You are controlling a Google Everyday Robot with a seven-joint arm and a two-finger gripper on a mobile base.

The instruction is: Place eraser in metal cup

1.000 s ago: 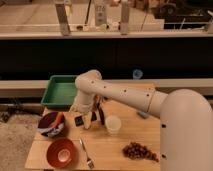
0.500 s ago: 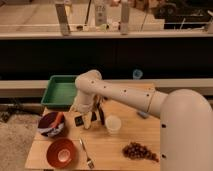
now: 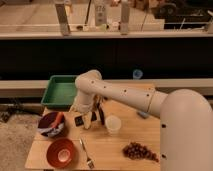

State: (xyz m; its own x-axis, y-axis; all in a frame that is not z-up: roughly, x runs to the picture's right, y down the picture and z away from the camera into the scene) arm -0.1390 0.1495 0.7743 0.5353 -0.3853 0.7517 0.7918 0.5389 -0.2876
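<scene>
We judge the task to be at its pick-up stage. The gripper (image 3: 93,119) hangs low over the wooden table (image 3: 107,152), left of centre in the frame, at the end of the white arm (image 3: 120,92) that sweeps in from the lower right. Just to its left lies a small dark block (image 3: 78,120), which we take for the eraser; it seems to rest on the table, touching or just beside the gripper. The metal cup (image 3: 113,125) stands upright just to the right of the gripper, and we see nothing inside it.

As we read it, the next move calls for a sure hold on the eraser, a lift clear of the table, a short shift to the right until it sits over the cup's rim, and a release there. The cup is narrow and looks light, so a glancing touch could tip it.

Much is hard to make out. We cannot tell whether the claw is apart, together or clamped on the block. The wrist hides the table behind it, and the arm covers the lower right corner of the frame. The contents of the dark patterned bowl (image 3: 44,131) at the left are unclear too.
</scene>
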